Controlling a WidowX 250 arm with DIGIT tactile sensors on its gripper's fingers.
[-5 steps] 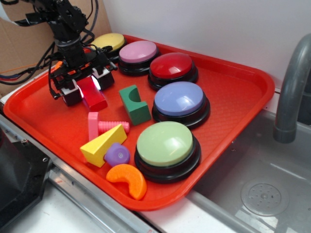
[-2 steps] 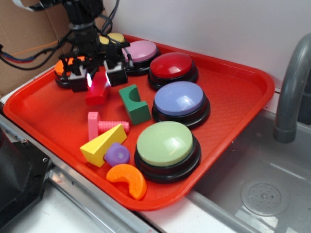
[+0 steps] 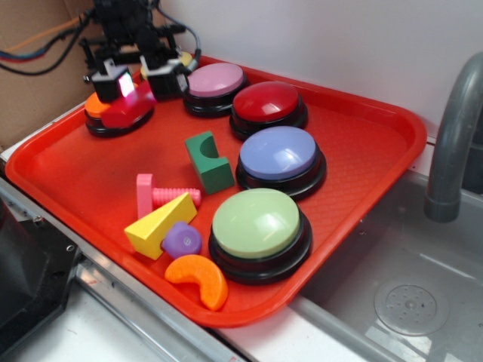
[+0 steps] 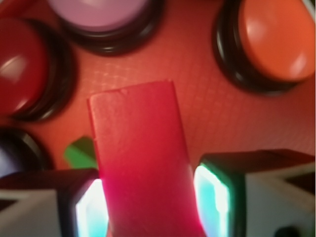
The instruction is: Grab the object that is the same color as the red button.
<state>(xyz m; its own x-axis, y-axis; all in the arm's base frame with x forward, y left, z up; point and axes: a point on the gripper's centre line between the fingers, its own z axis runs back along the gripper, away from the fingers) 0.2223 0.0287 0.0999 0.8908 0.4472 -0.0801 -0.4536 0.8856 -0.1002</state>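
Step in hand: the grab looked done; the red block point(image 3: 130, 108) hung clear of the tray point(image 3: 68, 162), up by the orange button point(image 3: 96, 105).
Jaws: the gripper point(image 3: 139, 81) pinched the block from both sides; the wrist view showed a pad point(image 4: 213, 190) flat against each long face.
Colour match: same red as the red button point(image 3: 268, 102).
Next move, as I judged it: only a steady hold, no loosening.

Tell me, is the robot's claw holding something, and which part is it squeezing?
Yes. The gripper holds the small red rectangular block, pinched by its two long side faces near one end.
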